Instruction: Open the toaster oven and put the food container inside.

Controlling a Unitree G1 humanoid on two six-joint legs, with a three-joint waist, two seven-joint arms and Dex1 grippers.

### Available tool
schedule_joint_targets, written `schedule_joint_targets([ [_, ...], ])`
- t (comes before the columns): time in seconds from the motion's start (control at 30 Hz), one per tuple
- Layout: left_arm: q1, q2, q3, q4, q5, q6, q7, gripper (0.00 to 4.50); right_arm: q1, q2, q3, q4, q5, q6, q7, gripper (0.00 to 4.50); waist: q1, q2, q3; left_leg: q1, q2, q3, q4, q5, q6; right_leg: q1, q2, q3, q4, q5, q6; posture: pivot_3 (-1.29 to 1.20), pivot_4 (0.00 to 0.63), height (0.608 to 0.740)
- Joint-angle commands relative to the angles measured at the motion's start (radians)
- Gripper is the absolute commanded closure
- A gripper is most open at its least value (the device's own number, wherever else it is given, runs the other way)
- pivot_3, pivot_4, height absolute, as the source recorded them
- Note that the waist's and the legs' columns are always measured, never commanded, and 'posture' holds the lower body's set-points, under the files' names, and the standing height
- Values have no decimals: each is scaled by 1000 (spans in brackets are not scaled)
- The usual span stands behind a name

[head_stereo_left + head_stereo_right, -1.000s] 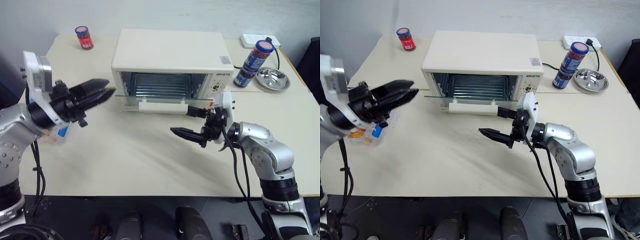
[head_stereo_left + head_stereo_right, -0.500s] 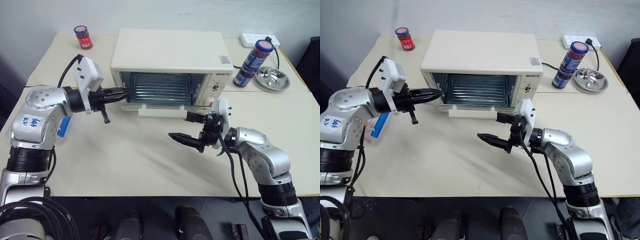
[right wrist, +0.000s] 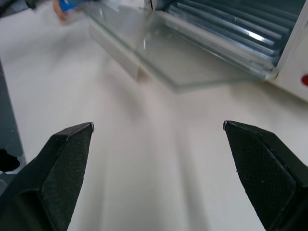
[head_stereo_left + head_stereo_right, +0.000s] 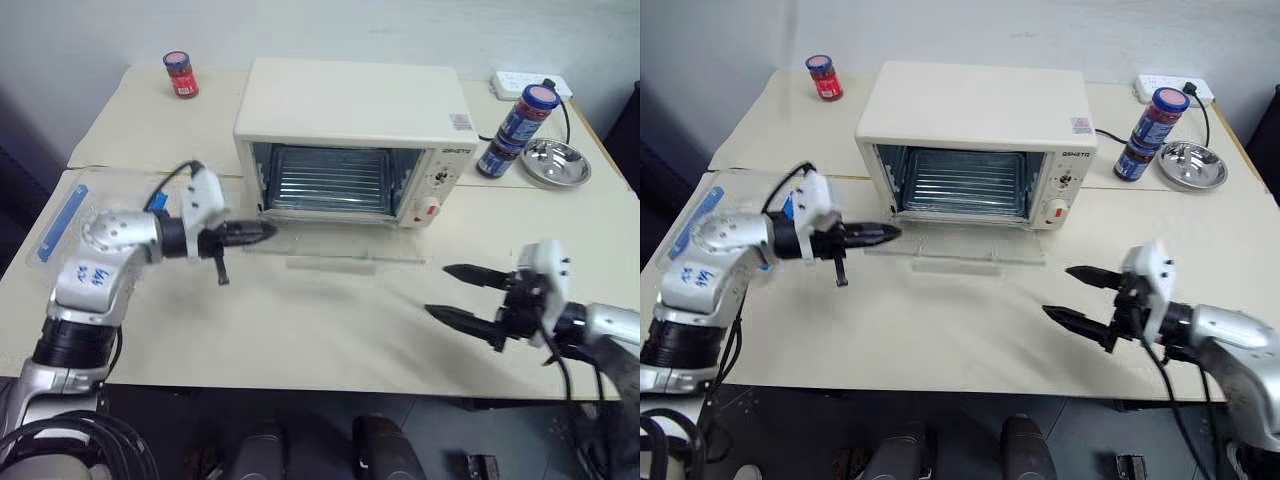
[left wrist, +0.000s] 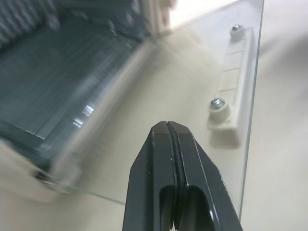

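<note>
At far left the food container (image 4: 75,215) lay at the table's (image 4: 300,330) edge, partly behind the left arm. Left of centre, the left gripper (image 4: 262,232) was pressed fully closed, empty, its tip over the lowered glass door's (image 4: 340,252) left corner. The toaster oven (image 4: 352,140) stood open at upper centre. At lower right, the right gripper (image 4: 462,294) was spread wide, empty.

The right claw (image 3: 159,132) gapes wide over the table (image 3: 159,183), facing the toaster oven's (image 3: 231,29) lowered glass door (image 3: 163,53).
</note>
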Motion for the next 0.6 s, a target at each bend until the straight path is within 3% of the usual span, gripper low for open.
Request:
schedule_joint_targets([
  [0.03, 24, -14, -31, -40, 74, -33, 38, 4494, -38, -16, -51, -55, 97, 31, -26, 0, 2, 0, 0, 0, 1, 0, 1, 0, 0, 0, 1, 0, 0, 0, 0, 0, 150, 740],
  [0.2, 46, -61, -78, -8, 181, -45, 120, 4494, -109, -21, -10, -79, 132, 46, -59, 0, 7, 0, 0, 0, 0, -1, 3, -1, 1, 1, 0, 0, -1, 0, 0, 0, 150, 740],
  [0.37, 94, -81, -28, -85, 171, 8, 176, 4494, -210, -29, 46, -66, 150, 52, -54, 0, 6, 0, 0, -1, 0, -2, 3, -1, 2, 1, 0, 0, 1, 0, 0, 0, 150, 740],
  [0.43, 126, -83, 47, -159, 126, 67, 217, 4494, -275, -26, 78, -43, 152, 55, -49, 0, 2, 0, 0, -1, 0, -2, 3, -1, 2, 1, -1, 0, 1, 0, 0, 0, 150, 740],
  [0.57, 189, -140, 341, -399, -86, 363, 390, 4494, -402, -10, 144, 23, 159, 59, -11, 0, -2, 0, 0, -1, 4, -4, 3, -1, 2, -1, 0, 1, 1, 0, 1, 0, 150, 740],
  [0.6, 202, -174, 420, -466, -128, 456, 464, 4315, -432, -5, 162, 47, 158, 60, 4, 0, -1, 0, 0, -1, 5, -5, 3, -1, 2, -1, -1, 0, 1, 0, 1, 0, 150, 740],
])
